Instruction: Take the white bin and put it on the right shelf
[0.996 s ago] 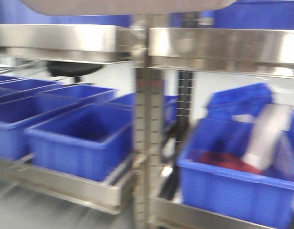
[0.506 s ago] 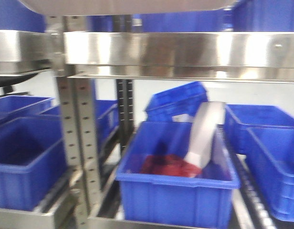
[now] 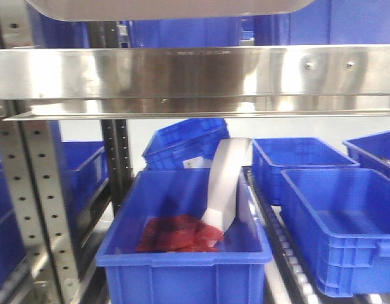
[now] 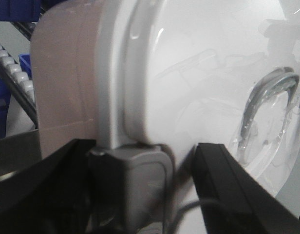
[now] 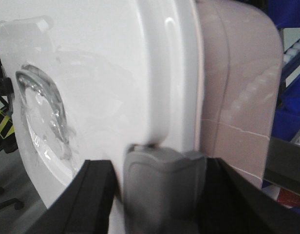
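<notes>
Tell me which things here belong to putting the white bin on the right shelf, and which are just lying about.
Job in hand: white bin, right shelf, left gripper, right gripper.
Lying about: blue crates, red material, white curved piece.

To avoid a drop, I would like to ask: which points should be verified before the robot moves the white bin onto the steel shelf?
1. Grip of left tool on the white bin lid rim: ok, its grey pad lies against the rim.
2. Grip of right tool on the rim: ok.
3. Lid seated on the body: ok in both wrist views.
4. Bin underside above the right shelf front rail: ok in the front view.
5. Free space on that shelf: cannot tell; blue items show behind the rail.
</notes>
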